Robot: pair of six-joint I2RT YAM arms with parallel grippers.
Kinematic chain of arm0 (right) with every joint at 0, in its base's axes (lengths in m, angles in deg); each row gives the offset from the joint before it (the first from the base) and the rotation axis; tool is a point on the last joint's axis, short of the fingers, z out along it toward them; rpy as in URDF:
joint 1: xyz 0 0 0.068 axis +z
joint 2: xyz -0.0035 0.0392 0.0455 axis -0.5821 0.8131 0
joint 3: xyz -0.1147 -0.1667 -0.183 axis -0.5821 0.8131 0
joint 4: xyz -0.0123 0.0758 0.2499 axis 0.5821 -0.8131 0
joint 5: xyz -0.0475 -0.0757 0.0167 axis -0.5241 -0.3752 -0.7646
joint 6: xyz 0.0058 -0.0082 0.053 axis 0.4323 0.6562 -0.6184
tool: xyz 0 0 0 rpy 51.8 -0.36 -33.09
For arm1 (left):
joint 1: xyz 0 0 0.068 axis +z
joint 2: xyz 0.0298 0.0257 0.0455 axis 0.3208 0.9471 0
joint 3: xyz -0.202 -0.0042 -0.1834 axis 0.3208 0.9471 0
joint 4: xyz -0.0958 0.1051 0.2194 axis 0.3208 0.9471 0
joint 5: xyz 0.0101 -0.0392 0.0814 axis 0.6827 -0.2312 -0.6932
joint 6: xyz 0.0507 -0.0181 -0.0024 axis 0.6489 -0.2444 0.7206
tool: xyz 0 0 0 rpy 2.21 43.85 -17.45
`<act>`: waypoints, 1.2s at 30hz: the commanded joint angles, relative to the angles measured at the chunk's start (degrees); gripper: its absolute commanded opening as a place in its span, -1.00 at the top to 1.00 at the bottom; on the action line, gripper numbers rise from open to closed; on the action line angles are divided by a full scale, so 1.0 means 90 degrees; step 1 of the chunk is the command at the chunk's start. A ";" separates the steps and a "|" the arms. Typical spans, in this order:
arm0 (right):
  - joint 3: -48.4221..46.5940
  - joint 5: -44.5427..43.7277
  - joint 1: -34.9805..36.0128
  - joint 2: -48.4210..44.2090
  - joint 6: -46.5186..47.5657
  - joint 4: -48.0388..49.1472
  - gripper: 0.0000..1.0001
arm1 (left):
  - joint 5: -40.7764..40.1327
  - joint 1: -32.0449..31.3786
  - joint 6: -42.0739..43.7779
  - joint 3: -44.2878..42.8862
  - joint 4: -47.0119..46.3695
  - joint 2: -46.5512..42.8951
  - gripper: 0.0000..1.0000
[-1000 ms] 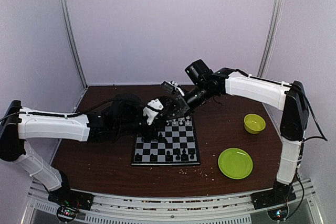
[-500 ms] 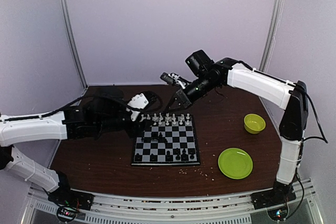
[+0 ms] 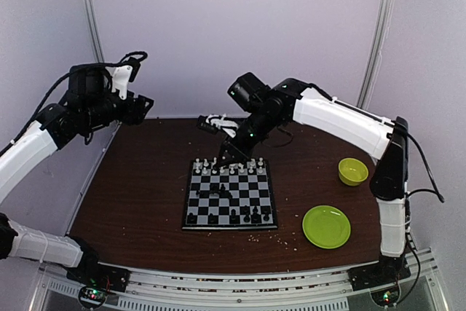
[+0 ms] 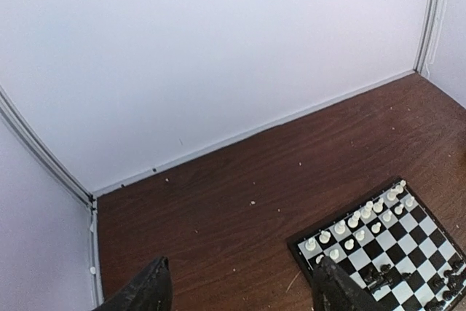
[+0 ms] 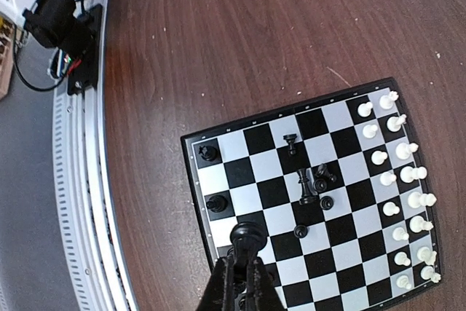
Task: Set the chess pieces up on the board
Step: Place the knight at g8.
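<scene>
We find the right gripper (image 5: pixel 246 251) closed on a black piece (image 5: pixel 247 235), its long axis in line with the gripper, above the board (image 5: pixel 191 180), central on the table (image 3: pixel 145 202); black's rows lie toward the near edge. The left gripper (image 4: pixel 244 285), wide open and empty, hangs well off over the far left corner

Wide-apart jaws; the board (image 4: pixel 362 258) at lower right

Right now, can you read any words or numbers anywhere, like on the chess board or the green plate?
No words or numbers can be read in any view.
board: tiny pale marks run along its black rim, too small to read.
plate: plain green, no writing.
bowl: plain, no writing.
</scene>
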 commanded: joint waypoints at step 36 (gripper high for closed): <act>-0.1714 -0.1458 0.1405 0.2695 0.0698 -0.0786 1.00 | 0.2073 0.1411 -0.0882 0.0968 -0.0512 0.0116 -0.27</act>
